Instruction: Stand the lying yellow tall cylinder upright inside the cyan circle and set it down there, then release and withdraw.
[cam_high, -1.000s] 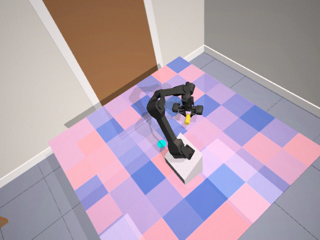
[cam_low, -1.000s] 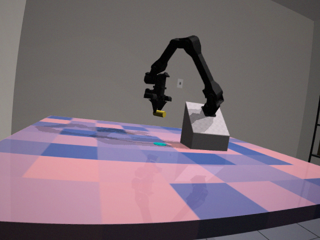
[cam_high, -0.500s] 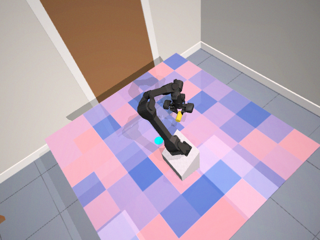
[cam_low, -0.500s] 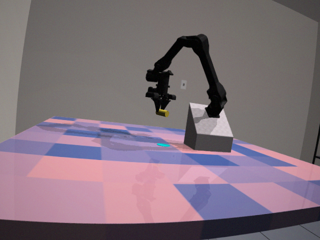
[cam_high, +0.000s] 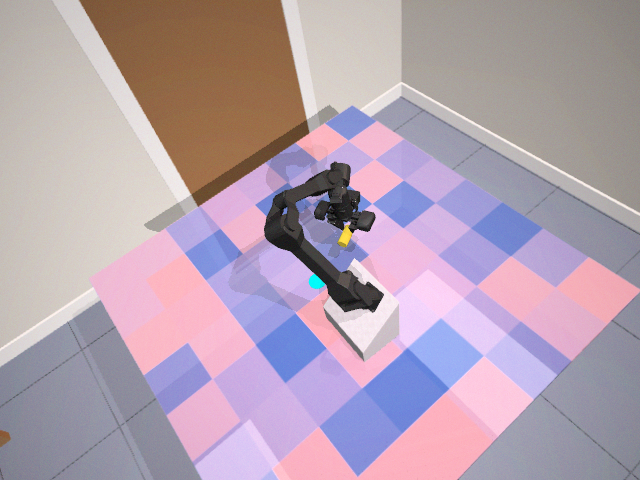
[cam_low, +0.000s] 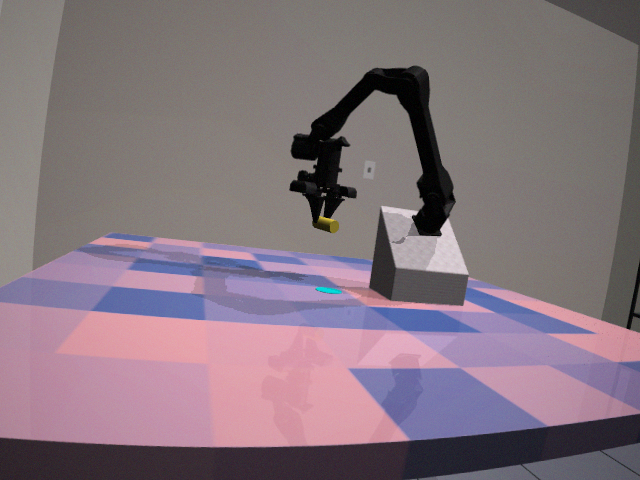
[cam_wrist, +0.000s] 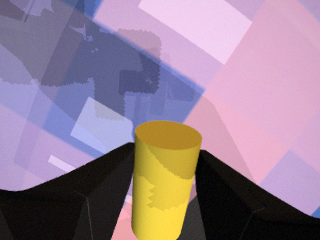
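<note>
The yellow cylinder (cam_high: 344, 236) (cam_low: 326, 224) (cam_wrist: 163, 185) is held in the air, well above the table. It lies nearly level, tilted slightly in the exterior view. My gripper (cam_high: 347, 226) (cam_low: 321, 219) (cam_wrist: 166, 154) is shut on it, with one finger on each side, and points down. The cyan circle (cam_high: 316, 281) (cam_low: 328, 290) lies flat on the table near the arm's base, with nothing standing on it. The arm's upper link passes close to it in the top view. The circle does not show in the wrist view.
The arm's pale wedge-shaped base block (cam_high: 379, 326) (cam_low: 429, 286) stands on the patchwork table top (cam_high: 289, 351) (cam_low: 129, 335), beside the circle. Shadows of the arm fall across the table. A brown door and walls stand beyond the table.
</note>
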